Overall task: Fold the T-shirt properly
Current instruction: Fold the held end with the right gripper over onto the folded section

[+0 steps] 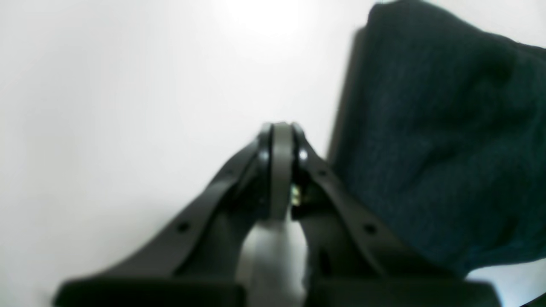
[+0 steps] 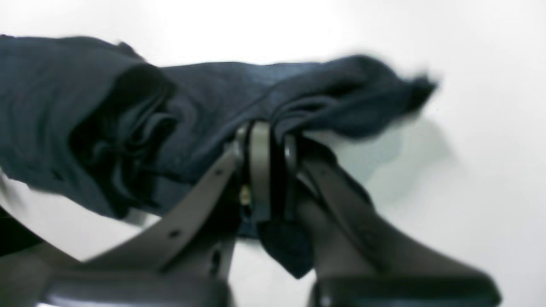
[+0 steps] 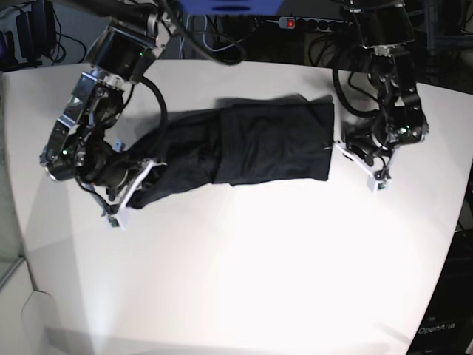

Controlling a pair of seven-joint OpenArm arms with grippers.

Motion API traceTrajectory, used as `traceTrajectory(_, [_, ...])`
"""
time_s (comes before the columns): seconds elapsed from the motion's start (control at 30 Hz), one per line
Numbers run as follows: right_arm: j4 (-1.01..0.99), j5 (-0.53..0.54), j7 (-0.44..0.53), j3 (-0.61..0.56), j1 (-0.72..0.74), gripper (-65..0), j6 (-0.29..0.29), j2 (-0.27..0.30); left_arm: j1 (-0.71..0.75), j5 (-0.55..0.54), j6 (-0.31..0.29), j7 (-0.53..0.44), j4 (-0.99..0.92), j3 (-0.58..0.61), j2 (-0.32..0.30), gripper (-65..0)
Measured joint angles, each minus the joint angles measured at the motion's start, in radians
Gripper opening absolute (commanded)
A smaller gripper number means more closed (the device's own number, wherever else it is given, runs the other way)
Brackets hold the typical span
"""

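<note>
The black T-shirt (image 3: 259,144) lies stretched sideways across the white table (image 3: 244,281), smoother at its right end and bunched at its left. My right gripper (image 3: 148,171) is at that bunched left end. In the right wrist view my right gripper (image 2: 266,128) is shut on a pinch of the T-shirt (image 2: 106,119), with folds hanging to the left and a flap below the fingers. My left gripper (image 3: 338,146) sits just off the cloth's right edge. In the left wrist view my left gripper (image 1: 281,130) is shut with nothing in it, and the T-shirt (image 1: 439,136) is beside it on the right, apart.
A power strip (image 3: 292,22) with a red light and loose cables run along the back edge of the table. Dark equipment stands at the far right (image 3: 454,296). The table's left edge (image 3: 11,185) drops off beside my right arm.
</note>
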Motion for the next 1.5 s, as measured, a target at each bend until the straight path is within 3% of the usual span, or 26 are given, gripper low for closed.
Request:
traceTrajectory(0.3, [0.047, 0.048, -0.003, -0.121, -0.087, -64.8, 0.0, 0.0, -0.006, 0.013, 0.008, -0.001, -0.002, -0.008, 0.028, -65.0])
traceTrajectory(0.57, [0.047, 0.381, -0.01, -0.216, -0.163, -64.8, 0.0, 0.008, -0.011, 0.012, 0.008, -0.011, -0.002, -0.004, 0.066, -65.0])
traceTrajectory(0.87, [-0.022, 0.566, 0.14, -0.443, -0.176, -64.8, 0.0, 0.008, -0.011, 0.005, 0.005, -0.009, -0.002, -0.004, 0.066, -65.0])
traceTrajectory(1.37, [-0.206, 0.593, 0.356, -0.614, -0.178, -64.8, 0.0, 0.009, 0.001, -0.017, -0.005, -0.003, 0.005, -0.03, 0.06, -65.0])
traceTrajectory(1.5, [-0.226, 0.586, 0.356, -0.614, -0.176, -64.8, 0.0, 0.011, 0.013, -0.041, -0.006, 0.021, 0.024, -0.077, 0.055, -65.0])
